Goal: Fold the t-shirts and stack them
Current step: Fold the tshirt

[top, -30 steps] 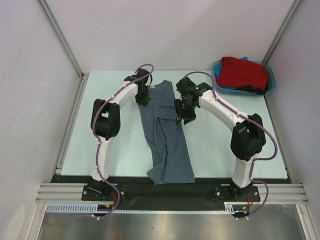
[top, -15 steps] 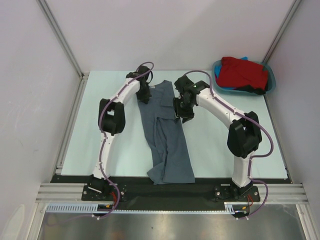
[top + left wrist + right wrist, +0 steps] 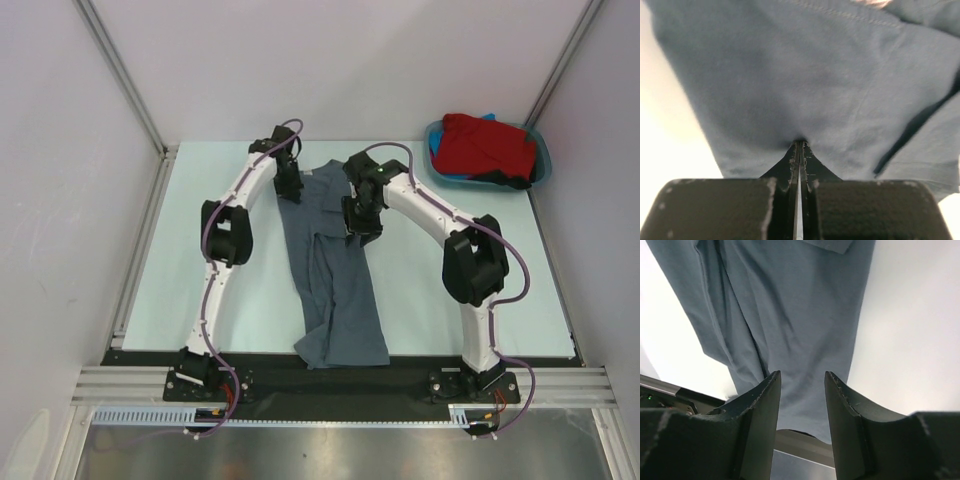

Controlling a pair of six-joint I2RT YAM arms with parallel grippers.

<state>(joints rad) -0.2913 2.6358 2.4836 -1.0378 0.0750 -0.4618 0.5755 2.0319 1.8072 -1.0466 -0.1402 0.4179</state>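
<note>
Grey shirt (image 3: 335,280) flat on table (image 3: 450,300), long axis far-to-near, between arms. Left gripper (image 3: 799,145) closed, empty, at its far-left edge. Right gripper (image 3: 802,377) jaws apart, empty, over far-right edge, cloth directly beneath. Red shirt (image 3: 485,145) in tub (image 3: 540,165), far right.

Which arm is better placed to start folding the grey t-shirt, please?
Left: the left end effector is shut, empty, down at the edge of the grey t-shirt; the right end effector hangs open above the cloth, gripping nothing.
</note>
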